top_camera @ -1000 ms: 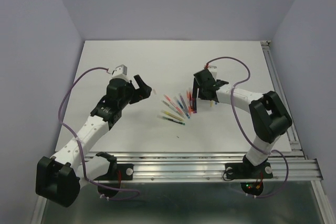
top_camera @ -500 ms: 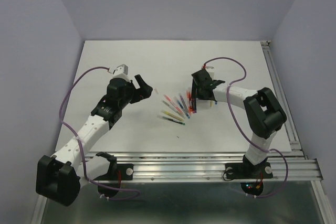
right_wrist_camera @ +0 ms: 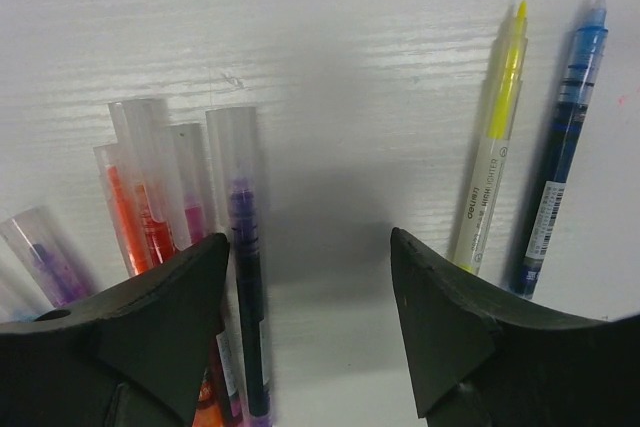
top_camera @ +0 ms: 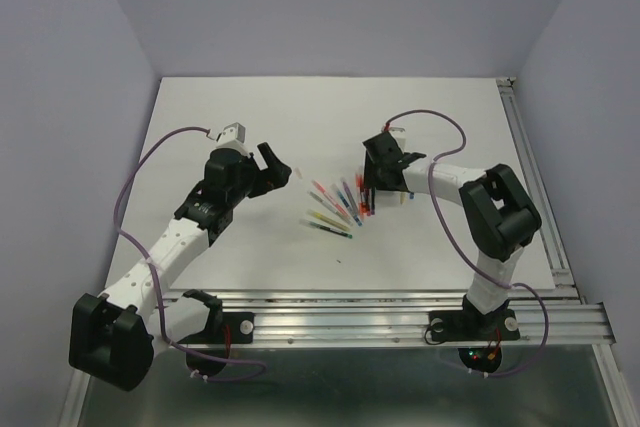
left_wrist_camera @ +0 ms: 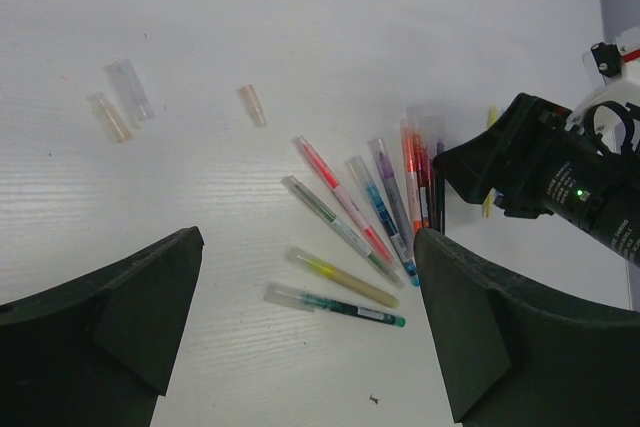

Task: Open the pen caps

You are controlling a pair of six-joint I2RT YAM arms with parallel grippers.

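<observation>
Several coloured pens [top_camera: 340, 207] lie fanned out mid-table. Three loose pen caps, pale and translucent, rest to their left: one pinkish [left_wrist_camera: 252, 105], one clear [left_wrist_camera: 130, 89], one orange-tinted [left_wrist_camera: 108, 117]. My right gripper [top_camera: 383, 182] is low over the fan's right end, open. In its wrist view a purple pen [right_wrist_camera: 245, 277] with a clear cap [right_wrist_camera: 232, 147] lies just inside the left finger [right_wrist_camera: 150, 337], untouched by the right finger. My left gripper [top_camera: 280, 172] hovers open to the left of the pens, nothing between its fingers [left_wrist_camera: 120, 317].
An uncapped yellow highlighter [right_wrist_camera: 495, 147] and an uncapped blue pen [right_wrist_camera: 560, 147] lie right of my right gripper. Orange, red and pink capped pens [right_wrist_camera: 150, 197] crowd its left finger. A pinkish-red pen and a grey-green one lie nearest my left gripper.
My right arm has swung a little left and its gripper now sits closer on the right end of the pen fan. The left arm has not moved.
</observation>
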